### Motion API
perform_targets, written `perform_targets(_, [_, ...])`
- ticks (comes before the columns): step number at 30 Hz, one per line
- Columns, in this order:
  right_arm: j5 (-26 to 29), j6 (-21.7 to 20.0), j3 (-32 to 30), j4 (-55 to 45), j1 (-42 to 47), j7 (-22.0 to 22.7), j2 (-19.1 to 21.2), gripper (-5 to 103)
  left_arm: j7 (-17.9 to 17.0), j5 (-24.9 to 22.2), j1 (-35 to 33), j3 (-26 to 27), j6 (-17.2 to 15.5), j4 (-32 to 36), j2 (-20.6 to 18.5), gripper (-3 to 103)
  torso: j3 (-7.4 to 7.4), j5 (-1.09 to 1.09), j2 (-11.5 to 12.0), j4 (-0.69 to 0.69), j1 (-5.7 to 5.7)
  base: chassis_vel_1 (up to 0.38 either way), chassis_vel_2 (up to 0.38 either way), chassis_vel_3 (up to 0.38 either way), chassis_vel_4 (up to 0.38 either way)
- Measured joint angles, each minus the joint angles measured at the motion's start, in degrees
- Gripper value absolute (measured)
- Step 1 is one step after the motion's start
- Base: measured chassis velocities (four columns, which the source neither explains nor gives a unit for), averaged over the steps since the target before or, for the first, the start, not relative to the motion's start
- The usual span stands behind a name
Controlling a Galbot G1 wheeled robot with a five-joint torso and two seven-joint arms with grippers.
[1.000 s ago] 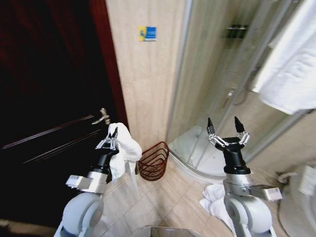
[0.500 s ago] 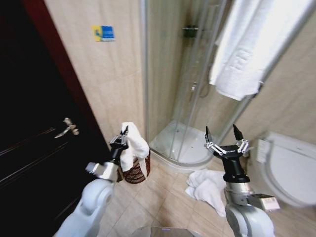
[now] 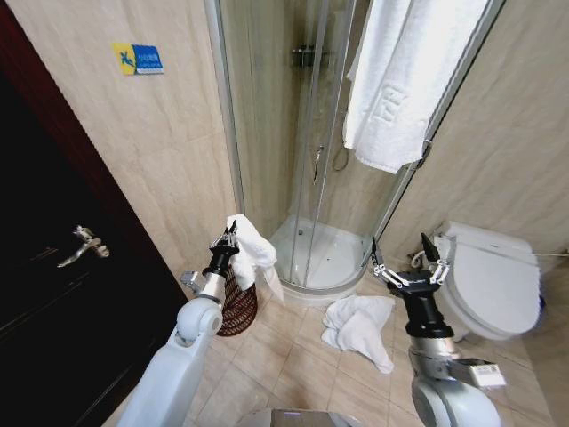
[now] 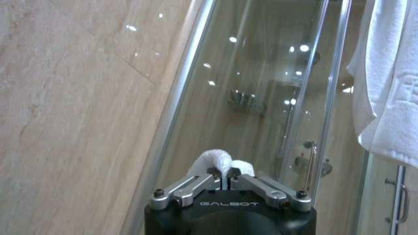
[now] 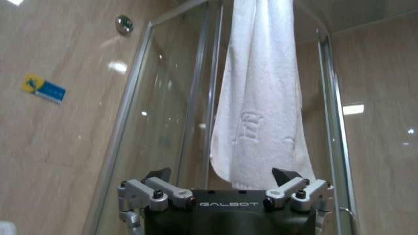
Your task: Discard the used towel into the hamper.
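My left gripper [image 3: 228, 241] is shut on a white used towel [image 3: 255, 253], which hangs in a bunch from its fingers. The towel hangs right over the hamper [image 3: 238, 308], a small dark reddish-brown open-weave basket on the floor against the wall beside the shower. In the left wrist view a white fold of the towel [image 4: 218, 161] pokes out between the shut fingers of the left gripper [image 4: 226, 179]. My right gripper [image 3: 405, 256] is held up open with nothing in it, in front of the toilet; it also appears as the right gripper [image 5: 222, 175] in its wrist view.
A second white towel [image 3: 357, 324] lies crumpled on the tiled floor by the shower tray. A large towel [image 3: 398, 84] hangs over the glass shower enclosure [image 3: 267, 133]. The toilet [image 3: 494, 277] stands at the right, a dark door with a handle [image 3: 84, 244] at the left.
The head camera has swung to the right, bringing the toilet into view. My left arm has reached farther out, so the towel now hangs over the hamper instead of beside it.
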State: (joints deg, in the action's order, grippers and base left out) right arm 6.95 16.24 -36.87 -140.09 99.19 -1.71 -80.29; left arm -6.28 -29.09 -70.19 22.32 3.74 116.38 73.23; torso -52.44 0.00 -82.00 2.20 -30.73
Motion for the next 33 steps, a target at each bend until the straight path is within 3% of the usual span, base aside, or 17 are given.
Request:
perform_targets(11, [-1.4, -0.9, 1.0, -3.1, 3.5, 1.8, -1.7, 100, -1.7, 0.4, -1.8, 0.4, -0.2, 2.3, 1.7, 2, 0.01, 0.01, 0.0, -0.01, 0.01, 0.000, 0.000, 0.000, 0.000])
perform_targets(20, [-2.9, 0.6, 2.2, -1.2, 3.3, 2.1, -3.0, 100, -4.7, 6.0, -4.5, 0.3, 1.2, 1.4, 3.6, 2, 0.01, -0.01, 0.0, 0.00, 0.01, 0.000, 0.000, 0.000, 0.000])
perform_targets(33, [1.7, 0.1, 3.0, -1.4, 1.3, 0.6, -1.2, 100, -3.9, 6.2, -1.7, -0.8, 1.5, -2.3, 4.5, 2, 0.01, 0.00, 0.0, -0.02, 0.02, -0.002, 0.003, 0.004, -0.003])
